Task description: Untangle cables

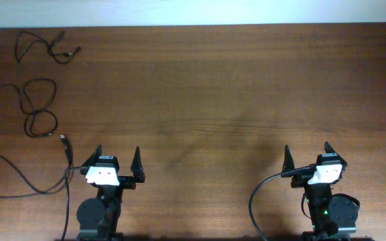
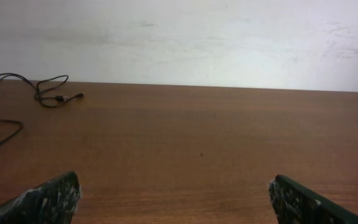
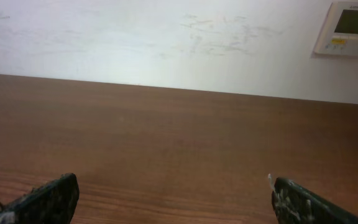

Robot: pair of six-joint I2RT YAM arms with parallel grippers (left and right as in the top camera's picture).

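Observation:
Thin black cables lie apart at the table's left in the overhead view. One short cord (image 1: 45,45) with small plug ends sits at the far left corner; it also shows in the left wrist view (image 2: 51,94). A second cord (image 1: 37,107) forms loose loops further forward. A third long cord (image 1: 25,181) with a plug end (image 1: 63,142) curves along the left front. My left gripper (image 1: 118,163) is open and empty at the front left, right of that plug. My right gripper (image 1: 307,157) is open and empty at the front right, far from the cables.
The brown wooden table (image 1: 233,94) meets a white wall at the back. A wall controller panel (image 3: 348,28) hangs at the upper right in the right wrist view. A thicker black arm cable (image 1: 260,194) loops beside the right arm base.

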